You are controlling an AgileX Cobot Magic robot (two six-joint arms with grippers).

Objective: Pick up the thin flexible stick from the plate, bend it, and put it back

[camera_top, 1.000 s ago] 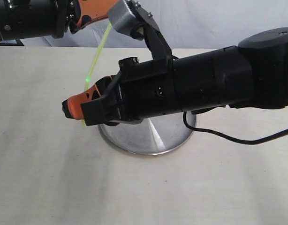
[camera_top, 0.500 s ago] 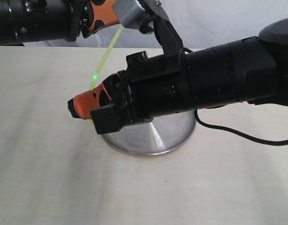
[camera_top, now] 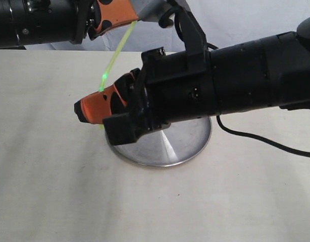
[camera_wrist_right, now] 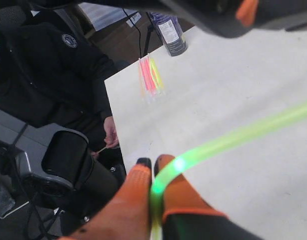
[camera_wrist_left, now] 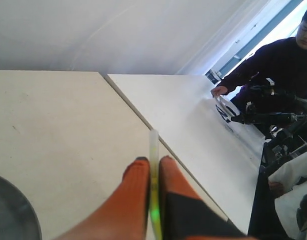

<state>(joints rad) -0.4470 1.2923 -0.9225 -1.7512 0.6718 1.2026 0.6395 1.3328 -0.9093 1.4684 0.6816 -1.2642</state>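
Note:
The thin flexible stick (camera_top: pixel 114 56) glows yellow-green and hangs in the air above the table, held at both ends. My left gripper (camera_top: pixel 131 20) is shut on its upper end at the top of the exterior view. My right gripper (camera_top: pixel 87 112) is shut on its lower end, just left of the plate. The stick (camera_wrist_right: pixel 228 141) curves sharply where it leaves the right fingers (camera_wrist_right: pixel 138 187). In the left wrist view the stick (camera_wrist_left: pixel 153 170) runs straight out between the orange fingers (camera_wrist_left: pixel 136 182). The steel plate (camera_top: pixel 170 148) lies on the table, partly hidden by my right arm.
The black right arm (camera_top: pixel 236 83) reaches across the plate. Several coloured sticks (camera_wrist_right: pixel 149 76) and a dark container (camera_wrist_right: pixel 169 31) lie at the edge of my work table. People sit beyond both tables' edges (camera_wrist_left: pixel 278 65).
Both grippers have shifted a little to the right, the right one also upward, with the stick between them. The stick stays gripped at both ends and its bend near the right fingers holds.

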